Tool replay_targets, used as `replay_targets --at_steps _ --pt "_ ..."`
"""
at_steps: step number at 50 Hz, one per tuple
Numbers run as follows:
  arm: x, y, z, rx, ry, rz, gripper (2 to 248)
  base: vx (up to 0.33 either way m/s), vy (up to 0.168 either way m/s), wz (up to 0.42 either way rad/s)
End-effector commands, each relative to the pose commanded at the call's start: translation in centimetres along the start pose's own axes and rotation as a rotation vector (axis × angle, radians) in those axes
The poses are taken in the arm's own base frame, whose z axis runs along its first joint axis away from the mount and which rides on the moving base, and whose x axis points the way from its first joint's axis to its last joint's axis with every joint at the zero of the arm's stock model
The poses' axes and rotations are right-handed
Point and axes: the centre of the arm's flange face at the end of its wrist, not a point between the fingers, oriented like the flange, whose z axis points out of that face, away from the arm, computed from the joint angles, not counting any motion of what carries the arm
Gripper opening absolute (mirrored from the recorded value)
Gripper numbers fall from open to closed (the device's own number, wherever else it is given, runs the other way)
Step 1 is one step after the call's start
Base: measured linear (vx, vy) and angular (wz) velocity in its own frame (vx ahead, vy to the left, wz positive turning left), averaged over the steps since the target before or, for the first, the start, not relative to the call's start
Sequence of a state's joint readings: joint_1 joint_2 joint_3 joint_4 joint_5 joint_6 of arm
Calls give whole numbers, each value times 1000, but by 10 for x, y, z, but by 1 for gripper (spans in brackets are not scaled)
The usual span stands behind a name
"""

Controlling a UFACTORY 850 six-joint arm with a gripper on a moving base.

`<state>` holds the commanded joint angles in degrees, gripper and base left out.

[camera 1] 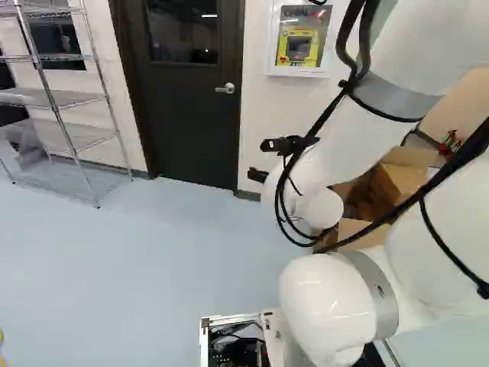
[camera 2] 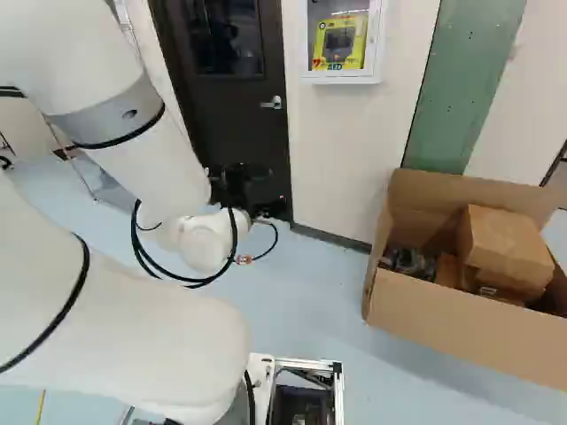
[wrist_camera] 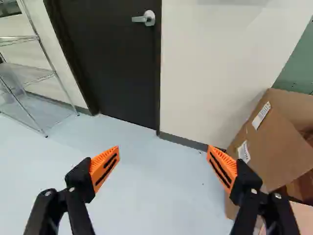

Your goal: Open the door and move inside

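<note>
My gripper shows as a dark shape in the left base view (camera 1: 272, 159) and the right base view (camera 2: 246, 188), in front of the wall and door. In the wrist view the gripper (wrist_camera: 163, 164) stands open, its orange pads wide apart with only floor between them. Ahead of it is the dark door (wrist_camera: 110, 63), shut in its frame, with a silver lever handle (wrist_camera: 145, 18). The same door (camera 1: 191, 115) has a dark window in its upper half, and its handle (camera 2: 273, 103) lies well beyond the gripper, not touched.
A wire shelf rack (camera 1: 57, 99) stands against the wall on the hinge side of the door. A wall cabinet (camera 2: 344, 42) with a yellow device hangs on the handle side. Below it and farther along, a large open cardboard box (camera 2: 461, 310) holding smaller boxes sits on the floor.
</note>
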<state>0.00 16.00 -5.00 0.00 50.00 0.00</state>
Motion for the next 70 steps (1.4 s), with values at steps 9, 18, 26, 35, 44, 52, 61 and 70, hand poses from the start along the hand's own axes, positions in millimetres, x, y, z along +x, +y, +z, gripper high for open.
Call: replay_targets --at_steps 9,18,26,35,44,52,61,70 --pt "0 0 0 0 0 0 247 0 0 0" --pt "0 0 0 0 0 0 247 0 0 0" --pt "0 0 0 0 0 0 247 0 0 0" --pt "0 0 0 0 0 0 247 0 0 0" --pt "0 0 0 0 0 0 247 8 40 53" --pt "0 0 0 0 0 0 247 85 45 18" --pt "0 0 0 0 0 0 247 61 31 -10" --pt "0 0 0 0 0 0 247 92 30 -13"
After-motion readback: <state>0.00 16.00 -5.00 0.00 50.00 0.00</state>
